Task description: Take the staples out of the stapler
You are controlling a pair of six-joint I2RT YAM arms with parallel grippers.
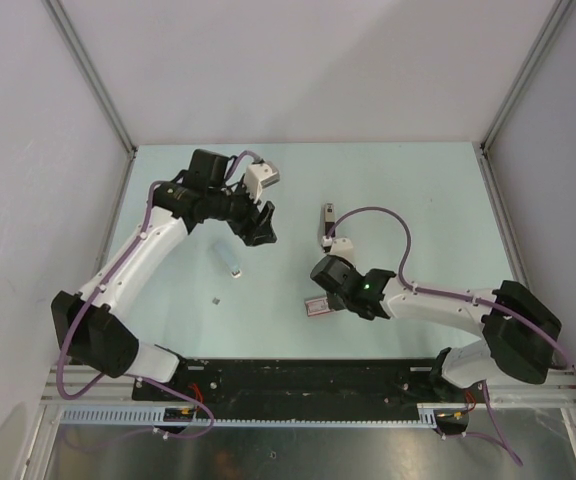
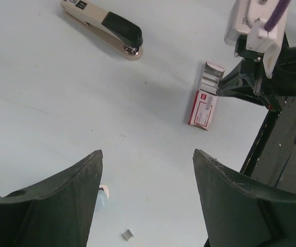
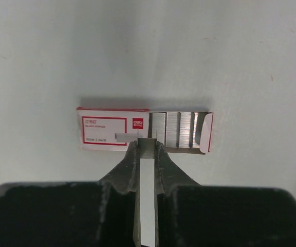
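Staples (image 3: pixel 147 203) are being pinched by the right tool (image 3: pixel 147 146) just over the box (image 3: pixel 107 131); lowering slowly and straight is best. Left tool (image 2: pixel 146 152) is hanging released.

Left arm was stretched out forward, left gripper (image 2: pixel 147 154) angled down with its fingers spread wide. Right arm was folded in low, right gripper (image 3: pixel 147 146) fingers pinched tight on a thin staples strip (image 3: pixel 147 206).
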